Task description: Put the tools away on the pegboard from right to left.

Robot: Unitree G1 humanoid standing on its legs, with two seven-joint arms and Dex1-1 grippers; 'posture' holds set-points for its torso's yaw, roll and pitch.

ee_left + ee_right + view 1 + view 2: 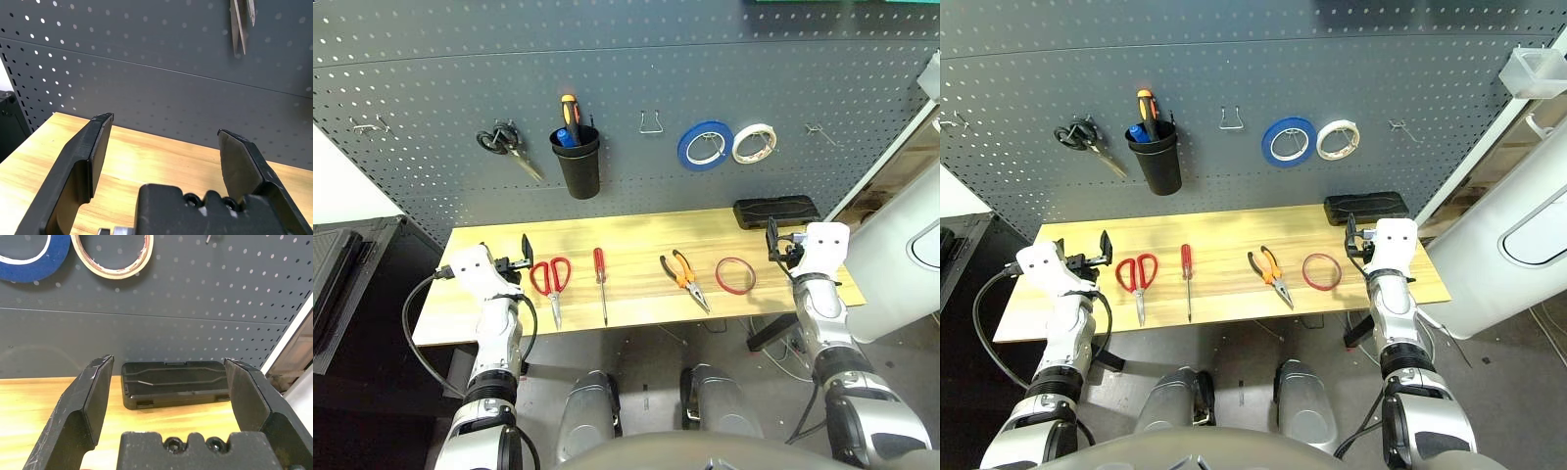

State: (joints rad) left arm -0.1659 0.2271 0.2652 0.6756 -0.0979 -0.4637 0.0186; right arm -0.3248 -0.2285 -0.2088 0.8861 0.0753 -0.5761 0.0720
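Four tools lie in a row on the wooden table (pixel 636 240): red-handled scissors (pixel 551 282), a slim red-handled screwdriver (pixel 600 283), orange-handled pliers (pixel 684 277) and a thin red tape ring (pixel 735 275). Behind them stands the dark grey pegboard (pixel 636 69). My left gripper (pixel 521 257) hovers at the table's left end, just left of the red scissors, open and empty (pixel 164 142). My right gripper (pixel 773 241) is at the right end, right of the tape ring, also open and empty (pixel 168 382).
On the pegboard hang black-handled scissors (pixel 507 143), a black cup (pixel 577 163) with an orange-handled tool, a blue tape roll (pixel 706 145) and a white tape roll (pixel 754 143). Bare hooks (pixel 653 122) (pixel 819 131) sit between and right of them. A black case (pixel 775 211) lies at the back right.
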